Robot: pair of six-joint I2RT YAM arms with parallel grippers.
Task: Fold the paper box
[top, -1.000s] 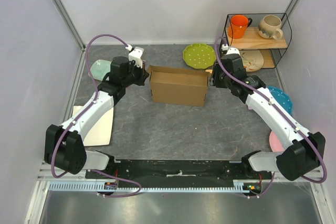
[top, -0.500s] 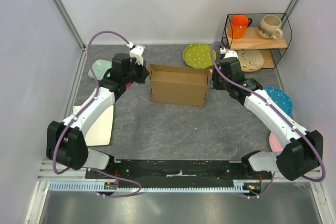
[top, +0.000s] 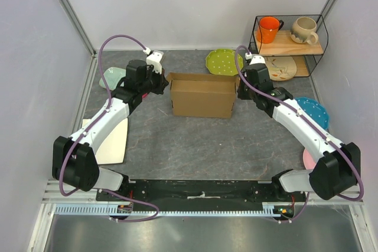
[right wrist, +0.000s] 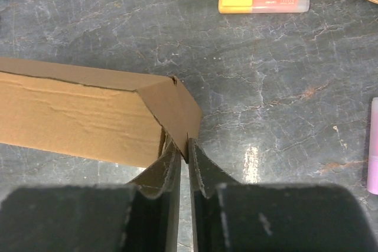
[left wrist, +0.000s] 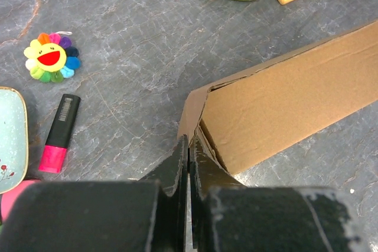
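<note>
Cardboard flaps at both ends are held at once. At the far left, the left pincer [left wrist: 189, 146] is nearly closed, its jaws narrowed onto the thin end flap of the paper box [left wrist: 283, 104]. A pink marker [left wrist: 59, 134] and a flower toy [left wrist: 50, 57] lie on the desk [left wrist: 130, 22] off to that pincer's left, apart from the work. The paper box stands between the two pincers, its long brown wall running from one to the other; whether its top is shut cannot be told from above. At the right, the right pincer [right wrist: 188, 146] is likewise narrow, clamped on the corner of the opposite end flap, with a highlighter [right wrist: 263, 3] well beyond its tips. The step in hand looks like folding the end flaps inward. The next move probably calls for both pincers to swing their flaps toward each other evenly, so the light box neither slides nor twists on the desk.
</note>
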